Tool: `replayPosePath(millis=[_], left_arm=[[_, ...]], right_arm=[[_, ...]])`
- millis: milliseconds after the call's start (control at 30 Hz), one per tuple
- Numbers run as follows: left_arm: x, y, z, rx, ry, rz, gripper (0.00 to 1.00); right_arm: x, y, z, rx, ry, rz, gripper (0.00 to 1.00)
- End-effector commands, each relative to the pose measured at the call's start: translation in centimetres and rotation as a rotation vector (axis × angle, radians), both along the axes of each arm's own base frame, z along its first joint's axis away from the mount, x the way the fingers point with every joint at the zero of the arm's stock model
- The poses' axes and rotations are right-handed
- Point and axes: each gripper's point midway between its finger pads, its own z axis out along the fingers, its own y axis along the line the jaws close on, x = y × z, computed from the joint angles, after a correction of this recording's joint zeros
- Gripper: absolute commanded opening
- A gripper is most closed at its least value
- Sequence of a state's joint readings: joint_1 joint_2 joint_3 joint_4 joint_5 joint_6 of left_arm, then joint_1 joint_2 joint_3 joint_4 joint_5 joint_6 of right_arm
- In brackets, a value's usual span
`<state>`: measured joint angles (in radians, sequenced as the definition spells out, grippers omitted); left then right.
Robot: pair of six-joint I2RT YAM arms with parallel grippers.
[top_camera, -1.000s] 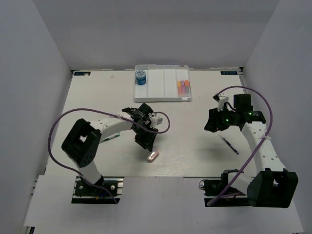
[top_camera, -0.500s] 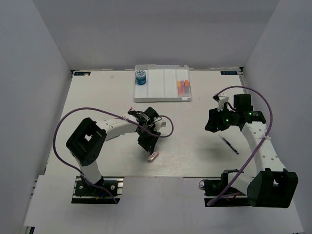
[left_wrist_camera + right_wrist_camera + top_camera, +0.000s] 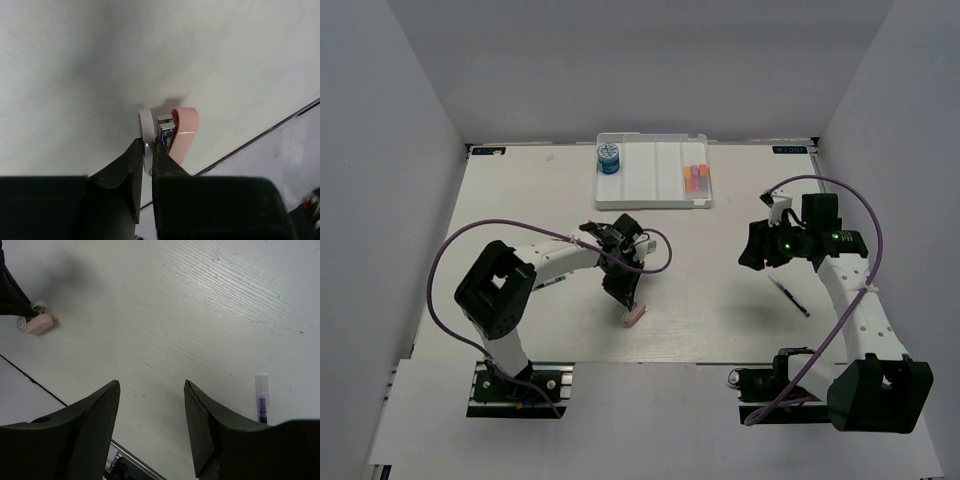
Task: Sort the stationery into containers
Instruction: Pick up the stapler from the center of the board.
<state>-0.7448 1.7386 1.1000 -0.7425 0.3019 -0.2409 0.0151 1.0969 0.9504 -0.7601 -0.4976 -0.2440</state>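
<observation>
The small pinkish stapler (image 3: 633,314) (image 3: 184,132) lies near the table's front edge, with a white part along one side. My left gripper (image 3: 627,299) (image 3: 149,145) points down at it and is shut on that white part, and the pink body sticks out to the right of the fingers. The right wrist view also catches the stapler (image 3: 39,324) at far left. My right gripper (image 3: 754,261) (image 3: 151,382) hangs open over bare table, nothing between its fingers. A thin dark pen (image 3: 788,296) (image 3: 261,402) lies just right of it. The white divided tray (image 3: 650,204) stands at the back.
In the tray a blue roll (image 3: 609,158) sits in the left compartment and short orange, pink and lilac markers (image 3: 696,179) in the right one. Another dark pen (image 3: 548,283) lies partly under the left arm. Purple cables loop over both arms.
The left gripper has come down over the stapler and shut on its white part; the stapler has turned and shifted slightly. The right gripper's jaws have spread a little wider.
</observation>
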Motion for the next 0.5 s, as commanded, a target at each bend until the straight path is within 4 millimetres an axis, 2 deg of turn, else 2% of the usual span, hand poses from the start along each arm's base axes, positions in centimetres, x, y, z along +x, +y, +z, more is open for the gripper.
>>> replayPosePath(millis=[0,67,100,133,167,200,233,267,300,367,400,467], left_arm=[[5.8,-3.4,7.4,-0.2,-0.194,0.152,0.0],[9.3,-4.5,11.6,-0.285,-0.332,0.257,0.0],[11.1,-4.9,15.3,-0.36,-0.404,0.34,0.0],[13.2,-5.3,17.8,-0.412,-0.502,0.401,0.0],[14.1,-5.6,19.4,-0.445,-0.536,0.443,0.0],[15.2,-6.3,21.9,-0.501,-0.552,0.501,0.0],[16.3,-6.3,23.2,-0.532,-0.568,0.544,0.0],[17.2,-6.2,24.0,-0.556,-0.568,0.579,0.0],[17.3,-7.3,25.4,-0.636,-0.535,0.607,0.0],[18.0,-7.1,26.4,-0.716,-0.507,0.657,0.0],[17.8,-7.6,26.9,-0.775,-0.451,0.706,0.0],[18.0,-7.9,27.9,-0.889,-0.415,0.739,0.0]], right_arm=[[1.1,0.6,3.3,0.065,-0.083,-0.048,0.6],[2.0,1.2,6.5,0.132,-0.163,-0.088,0.61],[2.2,1.6,7.7,0.161,-0.191,-0.093,0.62],[2.5,2.3,9.7,0.205,-0.241,-0.067,0.64],[3.0,2.7,11.5,0.262,-0.27,-0.088,0.65],[3.2,3.2,12.4,0.296,-0.274,-0.08,0.66],[3.3,3.9,14.2,0.34,-0.294,-0.05,0.67],[4.2,4.3,14.7,0.371,-0.279,-0.053,0.69],[4.2,5.3,15.3,0.438,-0.227,-0.049,0.69],[5.4,6.3,16.9,0.493,-0.212,-0.038,0.69],[6.1,6.8,18.3,0.539,-0.233,-0.043,0.69],[6.7,8.1,19.8,0.57,-0.269,-0.019,0.71]])
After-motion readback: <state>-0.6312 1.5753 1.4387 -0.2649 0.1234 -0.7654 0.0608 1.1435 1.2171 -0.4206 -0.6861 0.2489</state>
